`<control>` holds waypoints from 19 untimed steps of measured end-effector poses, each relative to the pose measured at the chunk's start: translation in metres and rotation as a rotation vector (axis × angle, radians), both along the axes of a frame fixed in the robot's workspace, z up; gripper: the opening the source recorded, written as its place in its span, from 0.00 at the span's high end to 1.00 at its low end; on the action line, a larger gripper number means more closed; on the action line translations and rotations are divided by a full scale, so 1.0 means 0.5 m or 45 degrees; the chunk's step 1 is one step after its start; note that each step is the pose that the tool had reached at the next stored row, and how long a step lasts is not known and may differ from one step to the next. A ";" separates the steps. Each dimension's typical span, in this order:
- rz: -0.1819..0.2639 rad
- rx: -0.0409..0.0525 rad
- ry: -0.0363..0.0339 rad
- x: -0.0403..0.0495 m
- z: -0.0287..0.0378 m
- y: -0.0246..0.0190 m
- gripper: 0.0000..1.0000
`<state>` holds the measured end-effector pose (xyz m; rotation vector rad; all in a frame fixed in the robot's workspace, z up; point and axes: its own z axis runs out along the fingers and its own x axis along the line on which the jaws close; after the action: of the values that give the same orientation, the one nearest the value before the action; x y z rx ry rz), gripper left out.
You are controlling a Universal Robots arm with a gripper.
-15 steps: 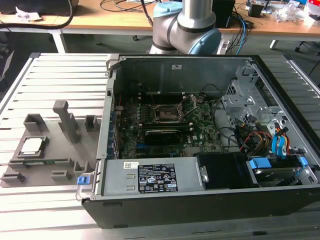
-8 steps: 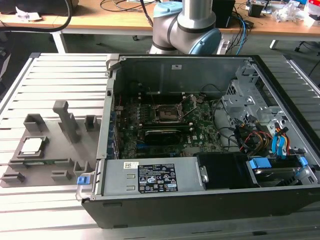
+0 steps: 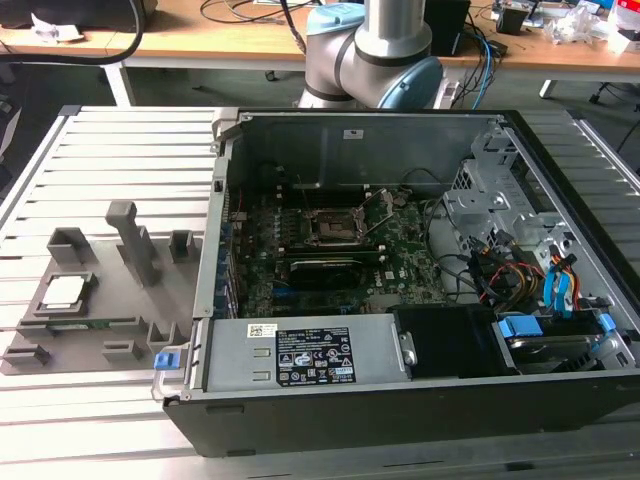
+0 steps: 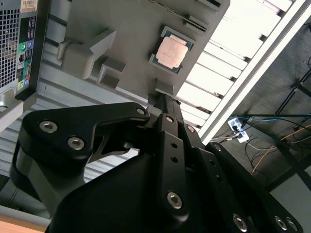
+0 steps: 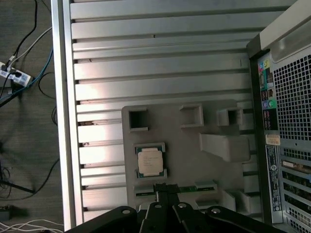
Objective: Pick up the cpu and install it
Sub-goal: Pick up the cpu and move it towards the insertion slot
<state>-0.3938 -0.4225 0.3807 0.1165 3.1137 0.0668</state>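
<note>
Our black end effector point(image 5: 165, 188), pressed together, hovers near the small silver-grey square cpu point(image 5: 149, 161) on its grey plastic tray point(image 5: 192, 158); picking up, we judge, needs it spread first.

The cpu point(image 5: 149, 161) is topped in pale metal, the tray point(image 5: 184, 145) matt plastic.

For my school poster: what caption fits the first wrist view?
Gripper near the cpu lying in the grey tray.
</note>
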 end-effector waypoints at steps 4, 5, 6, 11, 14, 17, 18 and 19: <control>0.000 0.000 -0.0001 0.000 0.000 -0.0003 0.89; 0.000 0.000 0.0000 0.000 0.000 -0.0004 0.89; 0.000 0.000 -0.0001 0.000 0.000 -0.0004 0.83; 0.000 0.000 -0.0001 0.000 0.000 -0.0008 0.46; 0.000 -0.001 -0.0003 0.000 0.000 -0.0012 0.40; 0.000 -0.059 -0.0001 0.000 -0.001 -0.0011 0.40; 0.000 -0.059 -0.0002 0.000 -0.001 -0.0013 0.40; 0.000 -0.059 0.0000 0.000 -0.001 -0.0013 0.40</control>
<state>-0.3938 -0.4232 0.3800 0.1153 3.1127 -0.0058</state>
